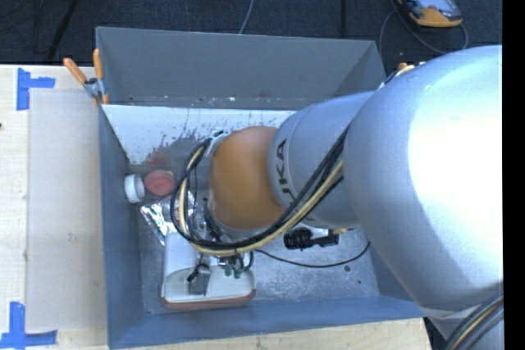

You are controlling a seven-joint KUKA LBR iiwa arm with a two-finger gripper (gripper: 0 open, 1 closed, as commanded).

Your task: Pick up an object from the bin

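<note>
Black against the pale thing under it, the claw [198, 280] hangs low in the near left corner of the bin [238, 65], straight below the orange cover [242, 176] on the wrist, with looped cables [185, 205] draped around it. Whether it is released or clenched I cannot tell, as the wrist and cables crowd the view. Right under it lies a flat, whitish slab with a brownish edge [176, 288], close to the near wall; the claw is at or just above its top face, and nothing shows it gripped. My reading is that the reach is over and the grab itself is in hand. The next move would call for closing across the slab's narrow side or its edge, since a wide flat face gives little to pinch, and then a straight lift clear of the wall. Further out, towards the left wall, a crumpled silver foil piece [154, 217] lies just beside the cables, and behind it a red round thing [160, 182] touches a small white cap [134, 188]. The bin's floor to the right is partly hidden under the arm.
</note>
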